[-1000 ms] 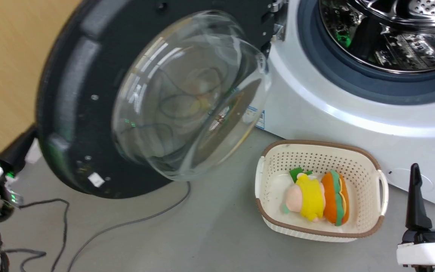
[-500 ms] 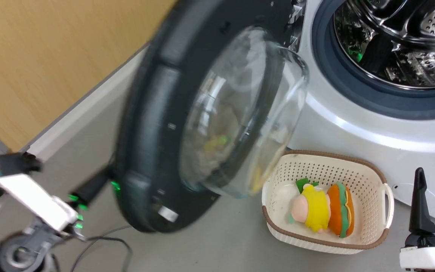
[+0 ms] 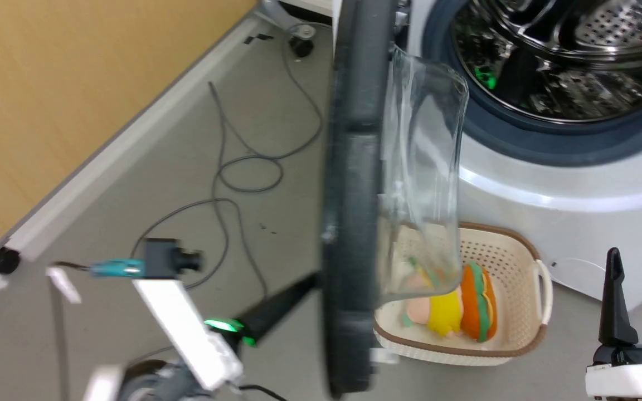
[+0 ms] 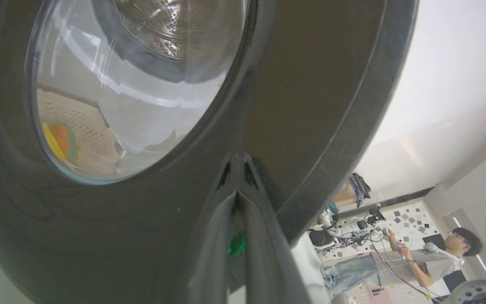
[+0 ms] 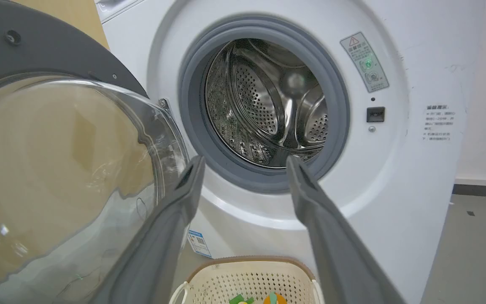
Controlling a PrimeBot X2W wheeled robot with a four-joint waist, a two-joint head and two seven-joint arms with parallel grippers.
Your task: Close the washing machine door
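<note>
Tan wooden wall [image 3: 48, 83], pale skirting [image 3: 120, 142], and a grey floor [image 3: 176, 167] strewn with dark looping cables [image 3: 249, 191].

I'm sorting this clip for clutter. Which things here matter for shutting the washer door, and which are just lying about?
For the job:
washing machine door, open
washing machine, drum exposed
left gripper, fingers together at the door's outer face

Lying about:
basket holding plush toys
floor cables
right gripper, open, off to the side
person in the background

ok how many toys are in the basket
2. A yellow and pink plush lies in the basket, partly behind the washing machine door; an orange and green one lies against it. The door may hide more.
</note>
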